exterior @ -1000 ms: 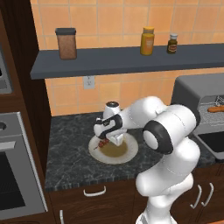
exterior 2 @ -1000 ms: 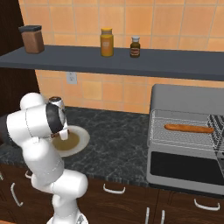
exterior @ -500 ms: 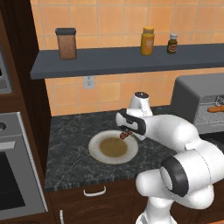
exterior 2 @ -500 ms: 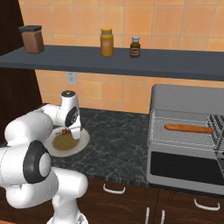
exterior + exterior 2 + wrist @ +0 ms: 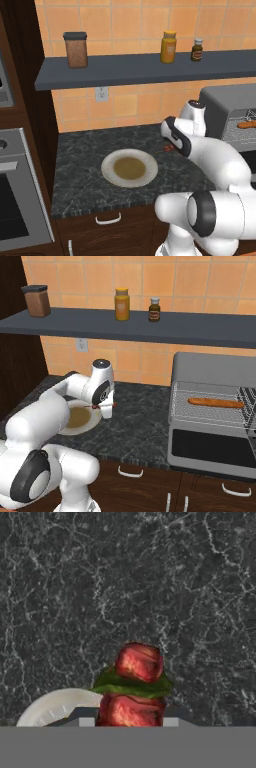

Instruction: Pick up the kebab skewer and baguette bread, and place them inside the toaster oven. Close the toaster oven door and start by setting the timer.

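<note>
- While the toaster oven (image 5: pixel 215 421) stands at the right end of the dark stone counter (image 5: pixel 145 426), its door (image 5: pixel 212 448) hangs open below the wire rack, and the baguette (image 5: pixel 215 402) lies lengthwise on that rack inside the chamber.
- The counter is black with pale veins; a wall shelf (image 5: pixel 145 67) runs above it, carrying a brown jar (image 5: pixel 76 49), a yellow bottle (image 5: pixel 168 46) and a small dark bottle (image 5: pixel 197 49).
- The white arm rises from the base, bends at the elbow and reaches out over the counter, its wrist turned so that the hand points down at the stone between plate and oven.
- In the left base view the forearm slants up from the lower right towards the hand, which sits just to the right of the plate (image 5: pixel 130 168).
- The plate is round and pale with a brownish centre; it rests on the counter, well apart from the oven, and its rim shows at the lower left corner of the hand view.
- The gripper (image 5: pixel 104 405) is clamped on the kebab skewer (image 5: pixel 134 687), held off the counter just beside the plate's edge.
- Seen from the hand, the skewer's red chunks sit stacked with a green piece between them, right between the finger tips.
- In the right base view the skewer's thin end pokes out sideways from the hand, towards the plate.
</note>
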Controlling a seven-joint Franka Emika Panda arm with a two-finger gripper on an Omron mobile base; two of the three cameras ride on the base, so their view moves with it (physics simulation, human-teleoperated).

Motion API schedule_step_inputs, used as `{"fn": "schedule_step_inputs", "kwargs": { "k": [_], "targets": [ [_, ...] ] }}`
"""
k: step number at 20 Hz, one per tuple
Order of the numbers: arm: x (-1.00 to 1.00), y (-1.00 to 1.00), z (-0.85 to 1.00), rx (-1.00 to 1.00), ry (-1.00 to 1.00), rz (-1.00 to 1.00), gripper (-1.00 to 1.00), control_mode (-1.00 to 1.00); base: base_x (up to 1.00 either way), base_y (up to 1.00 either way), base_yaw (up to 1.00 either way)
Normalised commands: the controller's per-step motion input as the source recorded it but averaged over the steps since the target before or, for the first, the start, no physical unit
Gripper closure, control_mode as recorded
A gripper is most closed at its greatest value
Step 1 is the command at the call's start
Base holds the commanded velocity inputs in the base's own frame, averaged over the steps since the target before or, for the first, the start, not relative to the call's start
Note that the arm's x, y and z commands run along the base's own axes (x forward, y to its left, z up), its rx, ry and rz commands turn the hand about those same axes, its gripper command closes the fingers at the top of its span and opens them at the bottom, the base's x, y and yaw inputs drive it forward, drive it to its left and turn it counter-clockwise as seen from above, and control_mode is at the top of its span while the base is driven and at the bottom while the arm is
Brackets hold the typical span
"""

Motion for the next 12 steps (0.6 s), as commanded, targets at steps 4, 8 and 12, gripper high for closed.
{"fn": "schedule_step_inputs", "kwargs": {
  "k": [4, 8, 12],
  "targets": [
    [-0.21, -1.00, 0.39, 0.01, 0.00, -0.18, 1.00, -1.00, 0.00, 0.00, 0.00],
    [-0.19, -1.00, 0.31, 0.01, -0.03, -0.16, 1.00, -1.00, 0.00, 0.00, 0.00],
    [-0.20, -1.00, 0.37, 0.00, -0.06, -0.15, 1.00, -1.00, 0.00, 0.00, 0.00]
  ]
}}
